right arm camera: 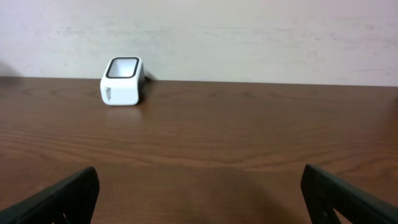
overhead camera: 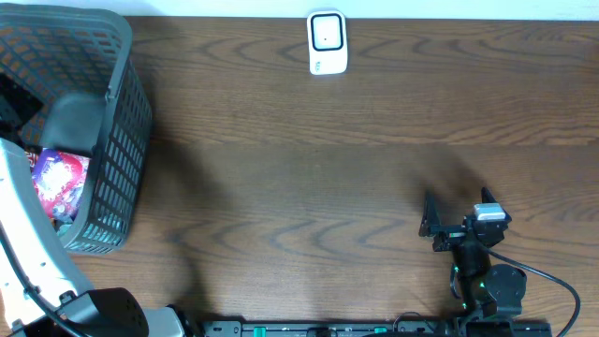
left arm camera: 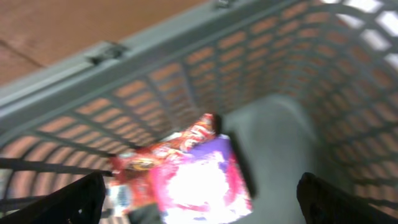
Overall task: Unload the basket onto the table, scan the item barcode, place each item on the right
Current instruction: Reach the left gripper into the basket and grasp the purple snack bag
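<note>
R gripper (overhead camera: 430, 225) sat nearest you, at the near-right of the table (overhead camera: 309, 187). Its jaws were spread wide w/ nothing btwn them. In its wrist view both fingertips showed at the bottom corners, w/ only wood in the gap. It hung well above the wood, not touching it.

On your left, the L arm (overhead camera: 23, 215) ran from the near edge up over the basket (overhead camera: 122, 112). L gripper (left arm camera: 202, 208) hung above the basket's inside, jaws likewise wide apart and clamped on nothing. That wrist view was blurred, so you couldn't tell how close the fingertips were to the goods.

Below that gripper lay the item, a pink-and-purple packet (left arm camera: 199, 180), on the basket floor near the mesh side. A red packet (left arm camera: 180, 146) sat partly under it on the mesh side. From overhead the pink packet showed in the basket's near-left part, just beside the arm's white link. No barcode could be made out.

The basket stood at the table's left edge, toward the far corner.

Farthest off, the scanner (overhead camera: 328, 42), white w/ a dark window, stood at the far edge about mid-table. It was well apart from the basket and both grippers. The R wrist view had it left of centre, upright, in front of the pale wall (right arm camera: 249, 31).
</note>
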`<state>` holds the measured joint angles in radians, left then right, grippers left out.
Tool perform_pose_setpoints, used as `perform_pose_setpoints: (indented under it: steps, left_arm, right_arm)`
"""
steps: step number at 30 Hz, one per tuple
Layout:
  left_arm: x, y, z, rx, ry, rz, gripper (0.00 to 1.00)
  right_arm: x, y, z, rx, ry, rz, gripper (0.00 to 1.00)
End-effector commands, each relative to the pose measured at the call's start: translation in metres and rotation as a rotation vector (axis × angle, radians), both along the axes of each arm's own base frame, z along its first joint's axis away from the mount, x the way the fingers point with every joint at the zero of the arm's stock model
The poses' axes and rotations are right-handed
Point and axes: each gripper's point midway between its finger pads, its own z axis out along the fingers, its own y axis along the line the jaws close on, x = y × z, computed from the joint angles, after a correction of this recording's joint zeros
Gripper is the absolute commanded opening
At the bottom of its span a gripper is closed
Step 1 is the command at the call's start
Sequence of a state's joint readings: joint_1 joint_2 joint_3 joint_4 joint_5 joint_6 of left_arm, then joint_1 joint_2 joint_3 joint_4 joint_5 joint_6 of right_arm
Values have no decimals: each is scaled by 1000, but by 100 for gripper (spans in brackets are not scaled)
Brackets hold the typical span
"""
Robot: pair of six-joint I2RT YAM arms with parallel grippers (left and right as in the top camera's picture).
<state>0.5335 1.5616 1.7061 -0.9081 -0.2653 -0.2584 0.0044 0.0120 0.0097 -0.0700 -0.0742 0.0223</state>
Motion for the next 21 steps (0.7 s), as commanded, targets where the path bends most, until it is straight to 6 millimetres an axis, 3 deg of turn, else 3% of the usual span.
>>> perform_pose_setpoints:
  steps: [1,6,11,16,21]
  left_arm:
    - [16,-11,-7,-77,-47,-60,98]
    - [27,-3,-31,-101,-7,-57,98]
    - [37,-1,-80,-171,106,-58,98]
    - [25,6,-129,-207,268,31,98]
    - [2,15,-159,-205,383,199,98]
  right_arm:
    - [0,1,-1,14,1,3,99]
    - [0,1,-1,14,1,3,99]
    - [0,1,-1,14,1,3,99]
    - [0,1,-1,14,1,3,99]
    - [0,1,-1,14,1,3,99]
